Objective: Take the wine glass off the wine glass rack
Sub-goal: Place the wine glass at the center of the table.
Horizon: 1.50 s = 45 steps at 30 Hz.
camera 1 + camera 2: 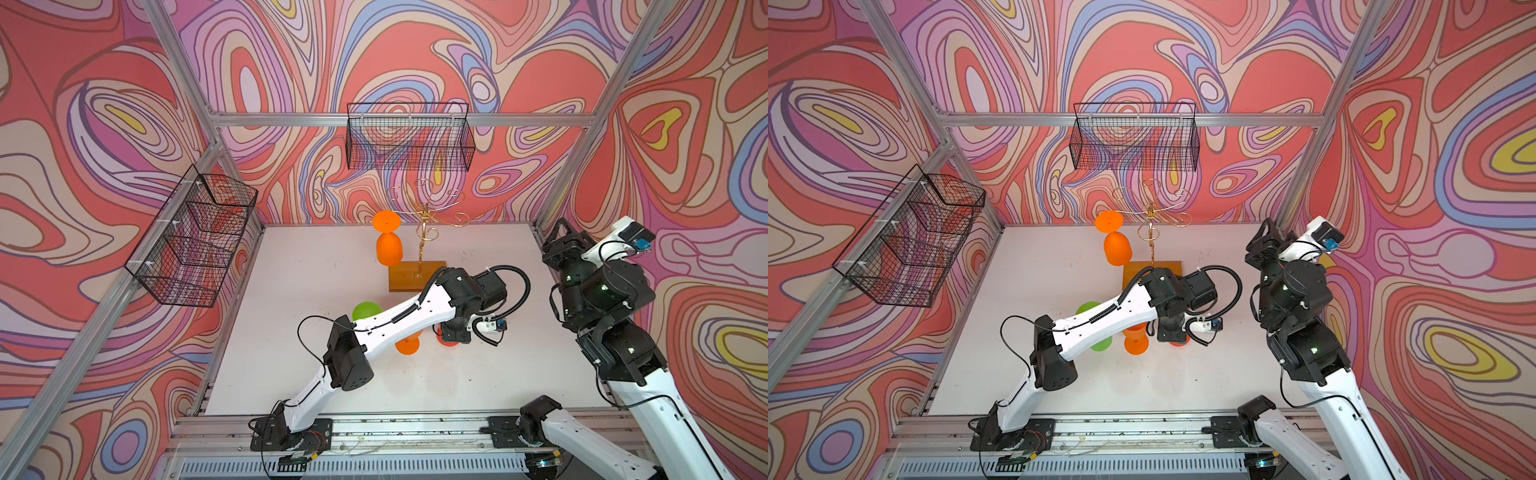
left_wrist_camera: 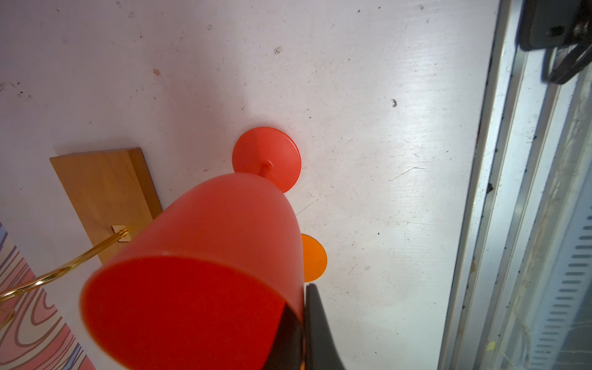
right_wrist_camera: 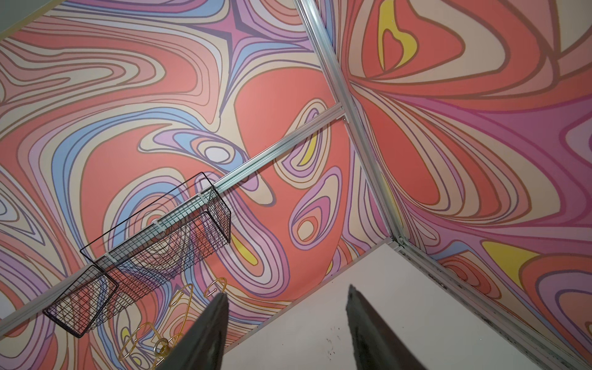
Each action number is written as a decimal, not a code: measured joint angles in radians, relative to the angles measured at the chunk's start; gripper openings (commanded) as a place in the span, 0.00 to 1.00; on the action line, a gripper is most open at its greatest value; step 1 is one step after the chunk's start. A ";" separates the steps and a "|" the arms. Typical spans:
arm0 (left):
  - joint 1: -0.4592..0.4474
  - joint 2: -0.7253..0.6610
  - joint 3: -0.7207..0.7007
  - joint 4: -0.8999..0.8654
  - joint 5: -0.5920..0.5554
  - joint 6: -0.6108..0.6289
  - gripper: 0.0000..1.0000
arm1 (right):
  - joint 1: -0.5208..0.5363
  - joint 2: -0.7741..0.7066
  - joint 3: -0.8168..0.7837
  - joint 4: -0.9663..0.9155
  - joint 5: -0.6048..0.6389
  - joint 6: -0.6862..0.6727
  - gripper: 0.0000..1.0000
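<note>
One orange wine glass (image 1: 389,248) hangs on rack (image 1: 411,277) — inverted.

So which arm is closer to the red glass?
The left. The left gripper pinches the rim of the red glass; the right gripper is raised well off to the right, jaws open, empty.

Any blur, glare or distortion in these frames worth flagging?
Left wrist: red wine glass rim soft, too close; glare streaks the table. Right wrist: right gripper blurred, wall sharp. Both top views: even light; frame posts splay with the wide angle.
</note>
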 measured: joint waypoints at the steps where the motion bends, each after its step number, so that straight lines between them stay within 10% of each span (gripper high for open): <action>1: 0.000 0.000 -0.004 -0.003 0.000 0.000 0.00 | 0.000 0.001 0.000 0.000 0.000 0.000 0.61; 5: 0.000 0.000 -0.009 -0.008 -0.001 0.000 0.04 | 0.000 0.000 -0.004 0.000 0.000 0.000 0.61; 20: 0.000 0.000 -0.009 -0.004 -0.039 0.003 0.79 | 0.000 0.002 -0.016 0.000 0.000 0.001 0.61; 45: 0.000 -0.320 -0.013 0.069 -0.106 -0.011 0.86 | 0.000 0.021 -0.024 0.001 -0.017 0.014 0.61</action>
